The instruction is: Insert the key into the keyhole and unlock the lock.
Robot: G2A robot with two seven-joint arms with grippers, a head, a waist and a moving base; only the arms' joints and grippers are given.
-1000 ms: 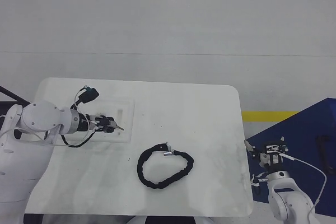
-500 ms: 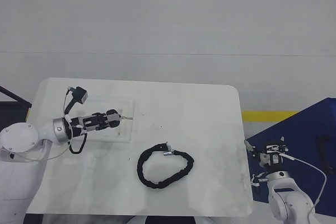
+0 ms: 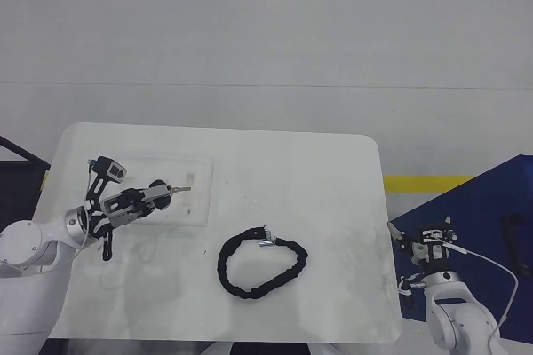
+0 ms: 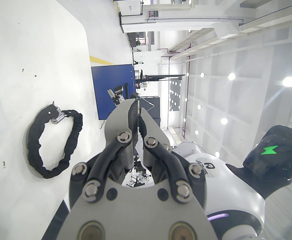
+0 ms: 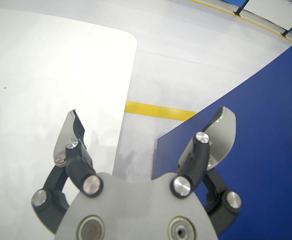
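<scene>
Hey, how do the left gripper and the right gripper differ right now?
The left gripper is shut on the key; the right gripper is open and holds nothing. The left gripper is above the table by the white tray; the right gripper is at the table's edge beside the blue panel. Both have grey fingers with black ribbed pads, and both are apart from the lock.

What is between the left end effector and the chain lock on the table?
In the top view, part of the white tray and then bare table lie between the left end effector and the chain lock.
</scene>
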